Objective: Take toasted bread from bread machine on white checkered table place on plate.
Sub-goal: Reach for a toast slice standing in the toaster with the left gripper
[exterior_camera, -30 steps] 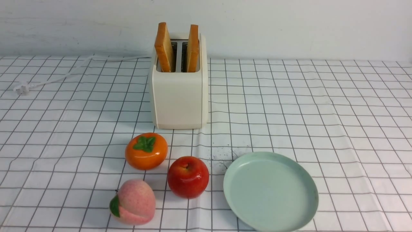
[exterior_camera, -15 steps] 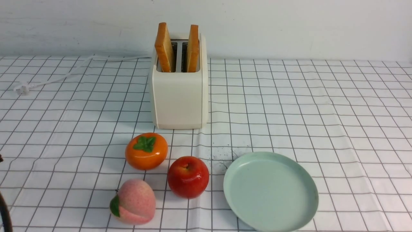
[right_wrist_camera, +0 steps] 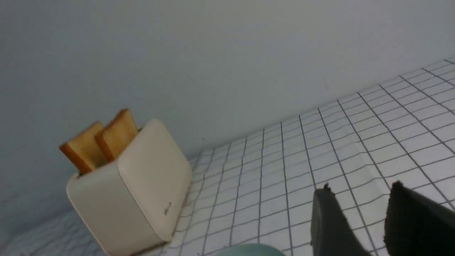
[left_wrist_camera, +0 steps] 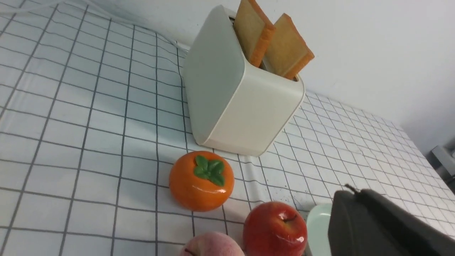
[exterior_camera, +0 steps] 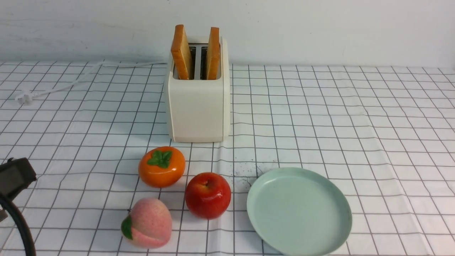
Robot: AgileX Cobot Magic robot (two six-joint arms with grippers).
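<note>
The bread machine (exterior_camera: 198, 96) stands at the back middle of the white checkered table (exterior_camera: 355, 117). Two slices of toasted bread stand in its slots, the left slice (exterior_camera: 181, 51) and the right slice (exterior_camera: 213, 52). The mint-green plate (exterior_camera: 298, 211) lies empty at the front right. In the left wrist view my left gripper (left_wrist_camera: 353, 192) is shut and empty, low at the front, far from the toaster (left_wrist_camera: 241, 96). In the right wrist view my right gripper (right_wrist_camera: 360, 188) is open and empty, well apart from the toaster (right_wrist_camera: 135, 199). The right gripper does not show in the front view.
An orange persimmon (exterior_camera: 161, 166), a red apple (exterior_camera: 207, 195) and a pink peach (exterior_camera: 147, 222) lie in front of the toaster, left of the plate. The white cord and plug (exterior_camera: 23, 96) trail to the back left. Part of my left arm (exterior_camera: 14, 176) shows at the front left edge.
My left arm has come into the front view at the lower left edge and moved up and inward. The toaster, bread, plate and fruit have not moved.
</note>
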